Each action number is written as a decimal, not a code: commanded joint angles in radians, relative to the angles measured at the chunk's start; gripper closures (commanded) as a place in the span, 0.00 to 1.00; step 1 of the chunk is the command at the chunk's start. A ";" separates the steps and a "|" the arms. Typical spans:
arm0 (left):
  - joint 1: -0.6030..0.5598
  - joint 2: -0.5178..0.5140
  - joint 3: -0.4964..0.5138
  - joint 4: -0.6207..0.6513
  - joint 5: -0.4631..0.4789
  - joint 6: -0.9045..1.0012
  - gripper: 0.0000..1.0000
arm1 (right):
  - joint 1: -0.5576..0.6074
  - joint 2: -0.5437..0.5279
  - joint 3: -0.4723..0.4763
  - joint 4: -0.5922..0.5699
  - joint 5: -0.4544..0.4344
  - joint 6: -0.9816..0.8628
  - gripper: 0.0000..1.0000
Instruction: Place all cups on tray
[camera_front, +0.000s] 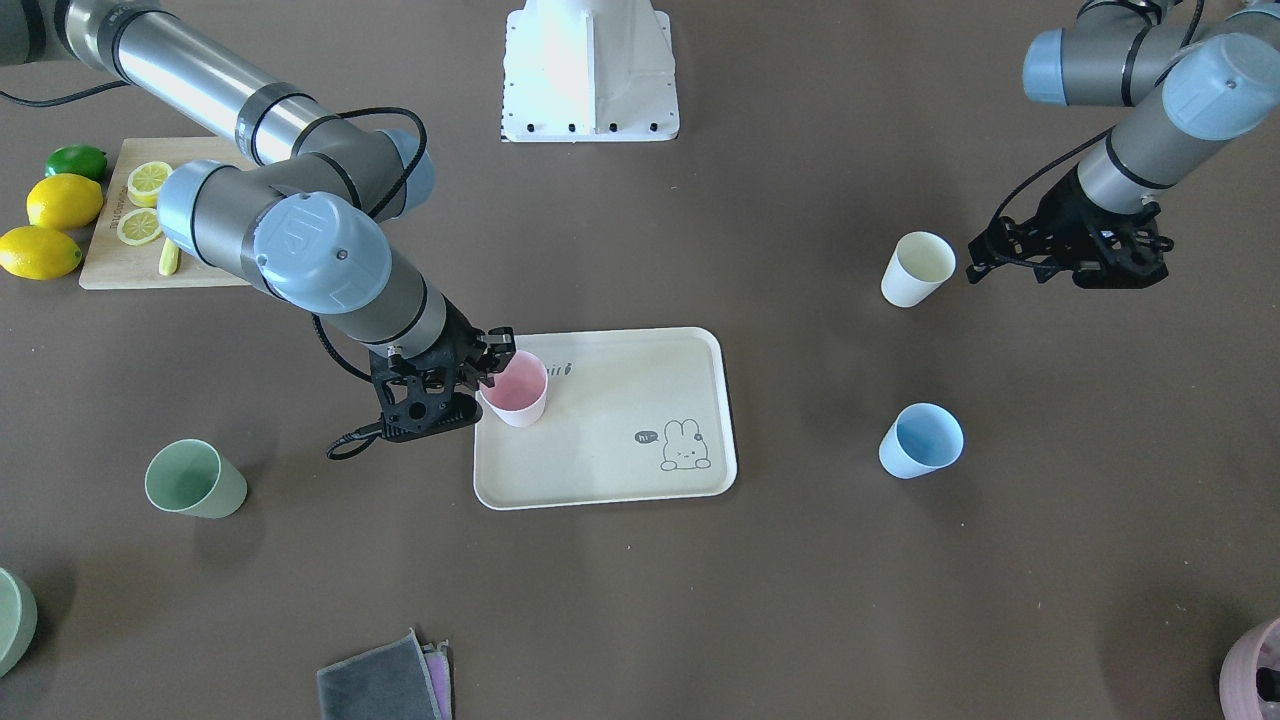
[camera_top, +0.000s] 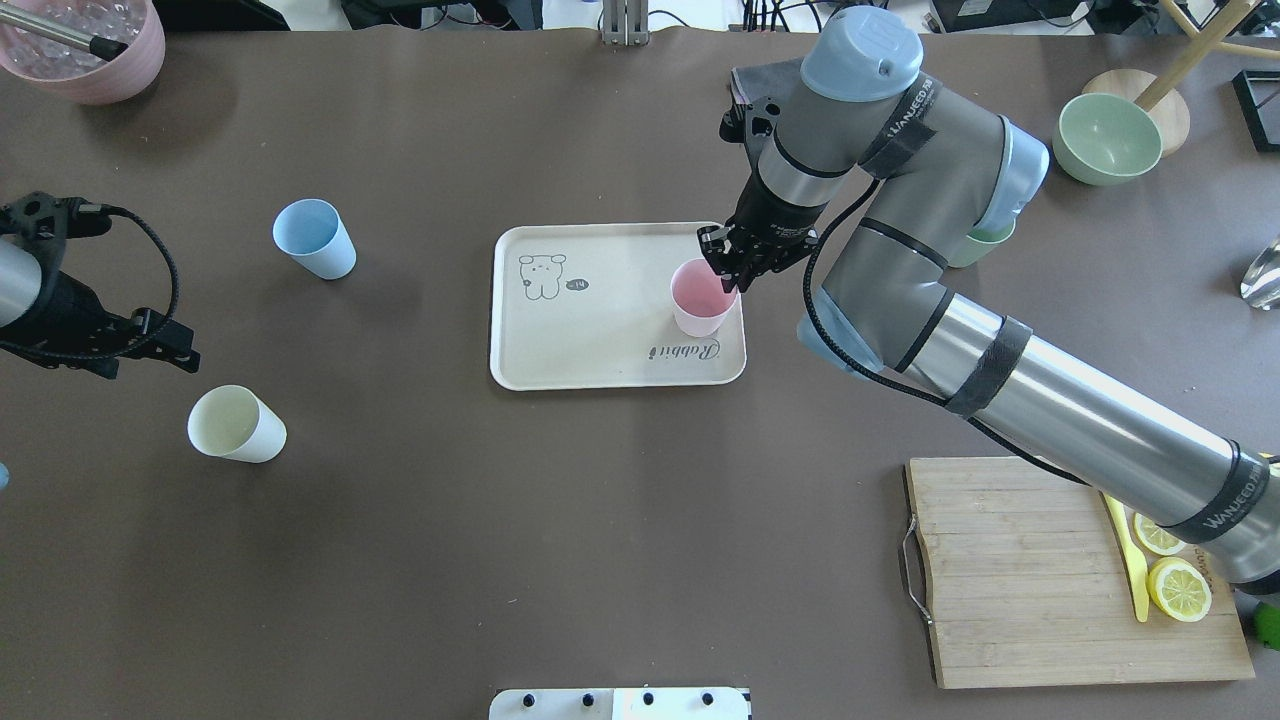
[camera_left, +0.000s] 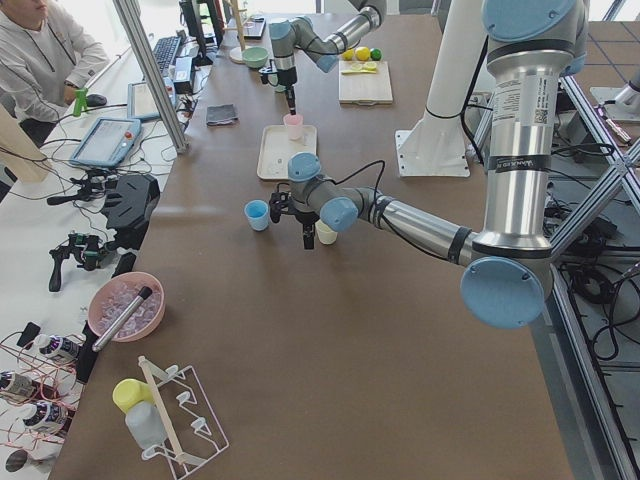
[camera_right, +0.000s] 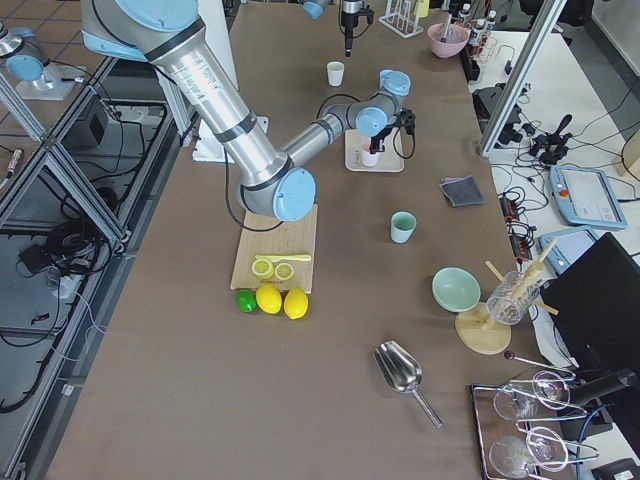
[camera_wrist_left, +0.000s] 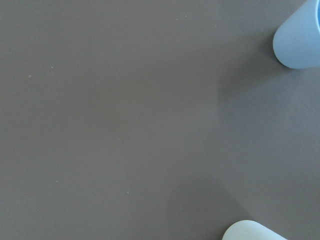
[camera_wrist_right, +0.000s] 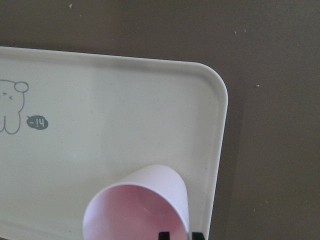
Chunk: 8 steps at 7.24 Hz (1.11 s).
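The cream tray (camera_front: 620, 440) (camera_top: 600, 330) lies mid-table. The pink cup (camera_front: 515, 388) (camera_top: 700, 297) (camera_wrist_right: 137, 210) is upright on the tray's corner by the "Rabbit" lettering. My right gripper (camera_front: 492, 362) (camera_top: 725, 268) is opening at its rim. The cream-white cup (camera_front: 917, 268) (camera_top: 237, 424) and the light blue cup (camera_front: 920, 440) (camera_top: 314, 238) stand on the table on my left side. My left gripper (camera_front: 1120, 268) (camera_top: 150, 348) hovers near them, open and empty. The sage green cup (camera_front: 195, 478) stands on the table beyond my right arm.
A wooden cutting board (camera_top: 1040, 570) with lemon slices is near my right, with whole lemons (camera_front: 60, 200) and a lime beside it. A green bowl (camera_top: 1105, 138), a mauve bowl (camera_top: 90, 50) and folded cloths (camera_front: 385, 680) lie along the far edge.
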 joint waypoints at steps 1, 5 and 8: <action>0.079 -0.017 0.006 0.000 0.028 -0.025 0.10 | 0.016 0.007 0.000 0.000 -0.001 0.003 0.00; 0.100 -0.011 0.009 0.006 0.047 -0.020 0.59 | 0.044 0.008 0.005 -0.001 0.011 0.004 0.00; 0.094 -0.023 -0.005 0.008 0.044 -0.021 1.00 | 0.116 -0.007 0.009 -0.004 0.084 -0.017 0.00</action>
